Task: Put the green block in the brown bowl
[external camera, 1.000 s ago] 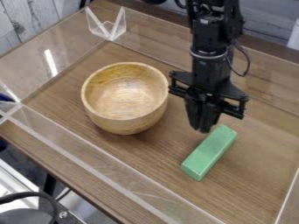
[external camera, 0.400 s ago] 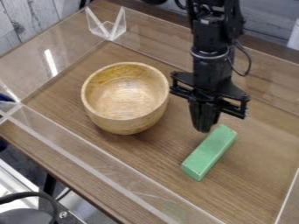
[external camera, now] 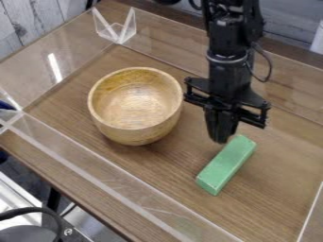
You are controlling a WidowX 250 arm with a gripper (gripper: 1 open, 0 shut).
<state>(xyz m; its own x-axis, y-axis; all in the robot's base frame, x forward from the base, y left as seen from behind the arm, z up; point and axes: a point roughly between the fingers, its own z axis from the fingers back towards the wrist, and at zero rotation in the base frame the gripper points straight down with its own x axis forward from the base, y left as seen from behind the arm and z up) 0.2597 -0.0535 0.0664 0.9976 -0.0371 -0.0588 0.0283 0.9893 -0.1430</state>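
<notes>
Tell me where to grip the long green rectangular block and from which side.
Grip the long green rectangular block across its narrow width near the middle, coming straight down from above. It lies flat on the wooden table with both long sides free, so it should stay balanced there.

Closed gripper [external camera: 225, 135] above green block [external camera: 226, 164]

Single high front-corner view, angled down, near table [external camera: 76, 203].
</notes>
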